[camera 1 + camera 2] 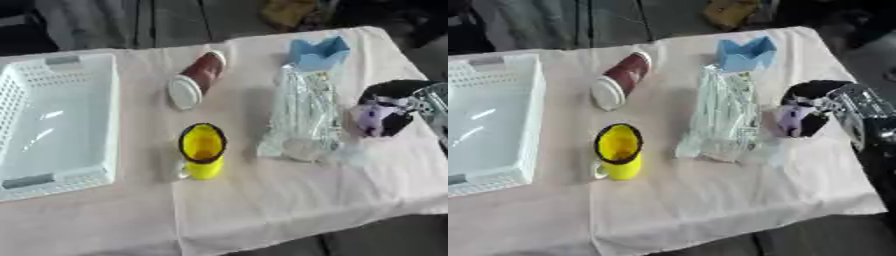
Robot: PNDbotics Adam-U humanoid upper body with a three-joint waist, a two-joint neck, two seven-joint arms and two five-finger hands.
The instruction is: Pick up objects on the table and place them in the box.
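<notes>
Yellow mug (202,151) stands nearest the tabletop's front edge; right hand (866,120), fingers unreadable, is beside the clear bag.

White perforated box (61,120), empty, at 9 o'clock. Yellow mug (202,150), upright, dark rim, centre. Brown cup (198,79) with white lid, on its side, at 12. Clear bag (302,117) lying flat at 2, blue holder (318,52) at its far end.
</notes>
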